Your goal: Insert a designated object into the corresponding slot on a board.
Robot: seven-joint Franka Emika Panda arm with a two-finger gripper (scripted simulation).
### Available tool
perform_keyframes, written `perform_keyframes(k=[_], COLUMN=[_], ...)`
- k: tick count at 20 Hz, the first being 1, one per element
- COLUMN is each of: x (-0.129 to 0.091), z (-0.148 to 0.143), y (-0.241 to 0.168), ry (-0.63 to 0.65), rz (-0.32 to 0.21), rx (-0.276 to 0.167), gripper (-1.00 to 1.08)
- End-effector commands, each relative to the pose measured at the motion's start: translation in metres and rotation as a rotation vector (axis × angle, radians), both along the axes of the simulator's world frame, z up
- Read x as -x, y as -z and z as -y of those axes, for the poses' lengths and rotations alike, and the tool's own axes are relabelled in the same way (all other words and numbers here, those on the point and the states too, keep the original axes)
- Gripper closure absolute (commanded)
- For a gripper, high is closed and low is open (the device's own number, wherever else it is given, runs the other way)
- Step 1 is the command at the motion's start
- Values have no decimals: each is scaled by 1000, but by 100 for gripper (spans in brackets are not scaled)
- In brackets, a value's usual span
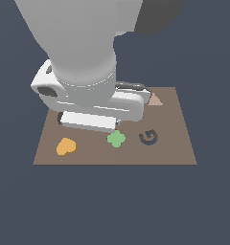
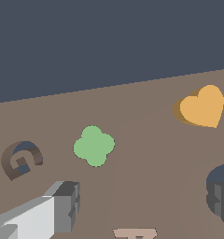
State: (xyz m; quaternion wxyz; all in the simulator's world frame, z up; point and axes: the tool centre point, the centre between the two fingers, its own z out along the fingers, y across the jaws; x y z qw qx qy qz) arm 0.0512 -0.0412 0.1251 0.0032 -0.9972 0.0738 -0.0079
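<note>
The orange heart piece (image 1: 66, 146) lies flat on the brown board (image 1: 174, 153) near its front corner at the exterior view's left. It also shows in the wrist view (image 2: 201, 106). My gripper (image 2: 144, 201) is open and empty, hovering over the board, well apart from the heart. One finger (image 2: 62, 205) shows beside the green clover (image 2: 94, 145). The other finger (image 2: 221, 198) partly covers a dark cutout (image 2: 220, 172), which seems to be the slot; its shape is mostly hidden. In the exterior view the arm's hand (image 1: 88, 119) hides the fingertips.
The green clover (image 1: 116, 139) lies on the board's middle front. A dark G-shaped recess (image 1: 148, 137) is to its right in the exterior view and also shows in the wrist view (image 2: 21, 160). A pale triangle mark (image 1: 155, 100) is at the back. The arm hides the board's back left.
</note>
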Motion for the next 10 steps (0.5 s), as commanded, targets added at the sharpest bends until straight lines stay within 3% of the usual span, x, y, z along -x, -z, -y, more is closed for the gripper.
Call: perform_keyframes(k=[1, 10], x=[-11, -41], z=[17, 72], y=[13, 55], ry=[49, 208], rz=[-3, -12], rx=[1, 3], gripper=[-92, -92])
